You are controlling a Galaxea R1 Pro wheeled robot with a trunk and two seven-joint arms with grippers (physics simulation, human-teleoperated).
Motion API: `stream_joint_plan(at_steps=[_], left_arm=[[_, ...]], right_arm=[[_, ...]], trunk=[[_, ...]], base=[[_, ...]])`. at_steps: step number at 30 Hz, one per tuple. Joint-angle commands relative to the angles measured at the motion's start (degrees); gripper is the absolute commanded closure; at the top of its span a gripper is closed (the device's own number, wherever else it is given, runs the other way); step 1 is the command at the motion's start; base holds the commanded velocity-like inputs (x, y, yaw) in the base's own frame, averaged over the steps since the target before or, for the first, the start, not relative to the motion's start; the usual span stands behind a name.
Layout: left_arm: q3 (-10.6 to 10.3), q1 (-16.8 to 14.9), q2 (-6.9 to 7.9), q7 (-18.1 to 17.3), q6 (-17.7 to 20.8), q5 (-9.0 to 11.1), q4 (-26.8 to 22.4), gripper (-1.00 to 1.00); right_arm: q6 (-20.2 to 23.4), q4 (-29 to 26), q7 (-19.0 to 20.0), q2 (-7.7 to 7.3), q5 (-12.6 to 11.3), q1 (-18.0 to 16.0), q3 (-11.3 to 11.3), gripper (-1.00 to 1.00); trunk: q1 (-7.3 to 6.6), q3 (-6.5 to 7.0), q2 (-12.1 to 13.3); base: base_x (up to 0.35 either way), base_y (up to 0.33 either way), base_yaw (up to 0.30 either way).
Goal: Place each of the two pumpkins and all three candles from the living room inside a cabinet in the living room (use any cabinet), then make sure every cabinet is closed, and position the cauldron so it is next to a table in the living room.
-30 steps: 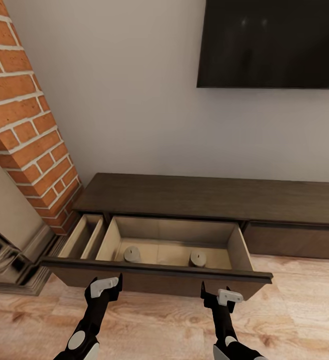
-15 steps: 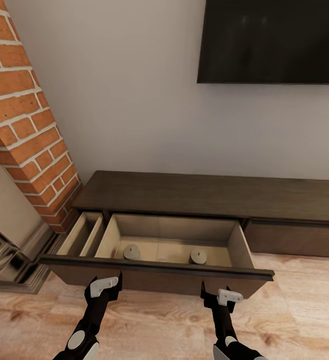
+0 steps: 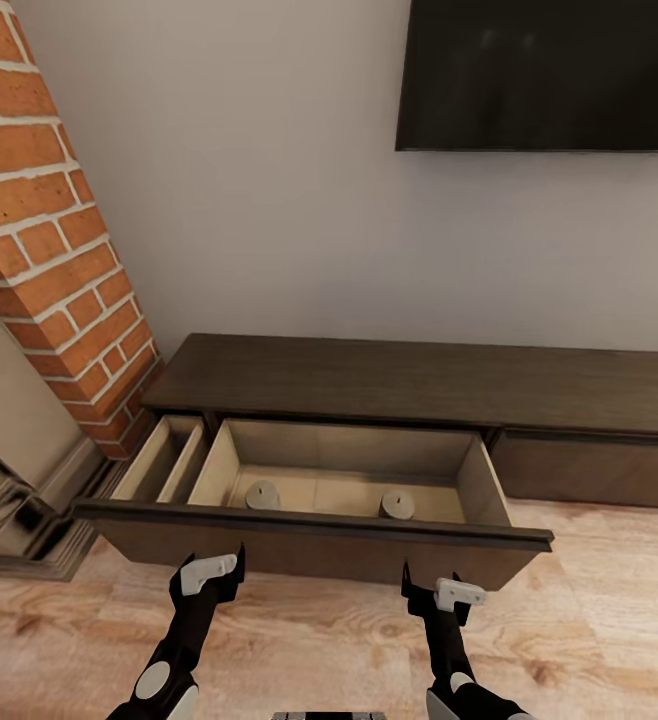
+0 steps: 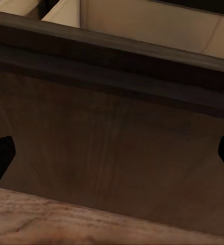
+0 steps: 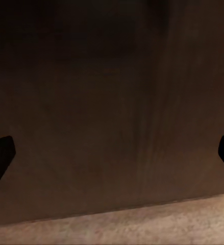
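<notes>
The cabinet point(image 3: 369, 385) sits mid-frame against the wall, its wide drawer point(image 3: 314, 535) pulled out. Two candles point(image 3: 262, 494) point(image 3: 397, 503) stand on the pale drawer floor, well apart. Low in the frame, the left gripper point(image 3: 209, 578) and right gripper point(image 3: 431, 596) hang just before the drawer front, both open and empty. Brick pillar point(image 3: 39, 230) fills the upper left; a dark screen point(image 3: 544, 75) hangs upper right.

Head view: even, diffuse light, evenly lit wall point(image 3: 269, 200), soft shadow under the cabinet point(image 3: 389, 375) top. Slight softness throughout. Left wrist view dim and blurred; right wrist view darker still, wood grain barely resolved.
</notes>
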Motion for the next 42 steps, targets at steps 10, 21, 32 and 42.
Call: stream_joint_plan(at_steps=[10,21,32,42], left_arm=[[-0.3,-0.1,0.05,0.4,-0.3,0.5,0.0,-1.0],[-0.2,-0.1,0.05,0.7,-0.3,0.5,0.3,-1.0],[0.0,-0.1,0.0,0.6,-0.2,0.5,0.3,-1.0],[0.0,-0.1,-0.09,0.5,-0.2,0.6,0.3,-1.0]], right_arm=[[-0.1,0.0,-0.5,0.0,-0.1,0.0,0.5,-1.0],[-0.1,0.0,-0.5,0.0,-0.1,0.0,0.5,-1.0],[-0.1,0.0,-0.5,0.0,-0.1,0.0,0.5,-1.0],[-0.1,0.0,-0.5,0.0,-0.1,0.0,0.5,-1.0]], trunk=[[0.0,-0.05,0.0],[0.0,-0.05,0.0],[0.0,-0.05,0.0],[0.0,-0.05,0.0]], base=[[0.0,0.0,0.0],[0.137,0.0,0.0],[0.11,0.0,0.0],[0.211,0.0,0.0]])
